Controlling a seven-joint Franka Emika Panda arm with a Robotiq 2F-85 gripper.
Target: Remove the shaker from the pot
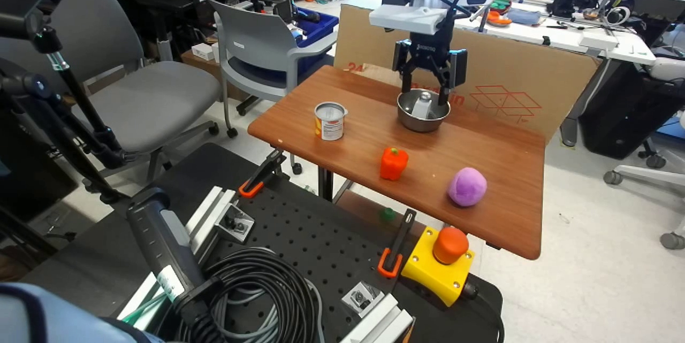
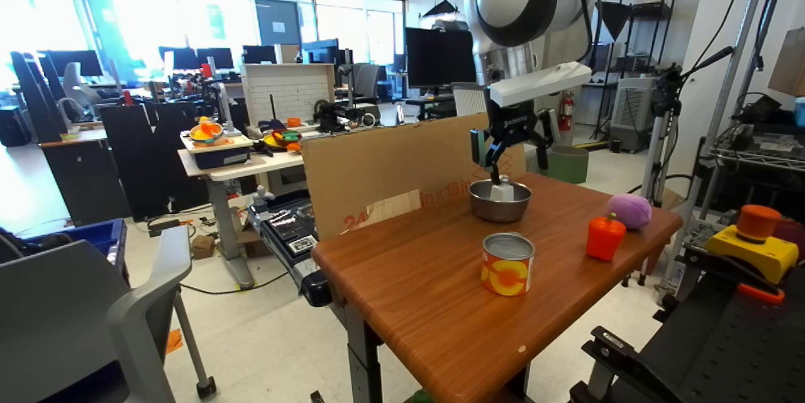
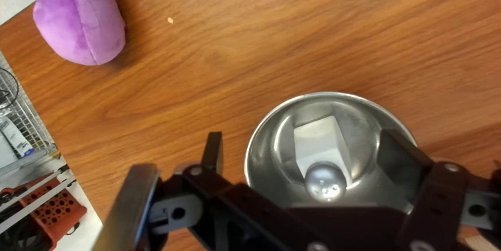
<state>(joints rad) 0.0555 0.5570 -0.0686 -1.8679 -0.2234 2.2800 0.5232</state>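
Observation:
The shaker is white with a rounded silver top and stands, somewhat tilted, inside the steel pot. In both exterior views I see the shaker (image 1: 421, 108) (image 2: 502, 192) rising above the rim of the pot (image 1: 419, 124) (image 2: 500, 210). In the wrist view the shaker (image 3: 319, 141) lies between my fingers, and the pot (image 3: 263, 157) surrounds it. My gripper (image 1: 425, 92) (image 2: 519, 169) (image 3: 304, 147) is open and points down over the pot. In the wrist view one finger is outside the rim, and the other overlaps the pot's opposite side. Neither finger touches the shaker.
On the wooden table (image 1: 342, 164) stand a can (image 1: 330, 122) (image 2: 507, 264), an orange-red pepper (image 1: 394, 164) (image 2: 605, 237) and a purple ball (image 1: 467, 187) (image 2: 630, 210) (image 3: 80, 22). A cardboard sheet (image 1: 497, 73) (image 2: 377, 164) stands upright behind the pot.

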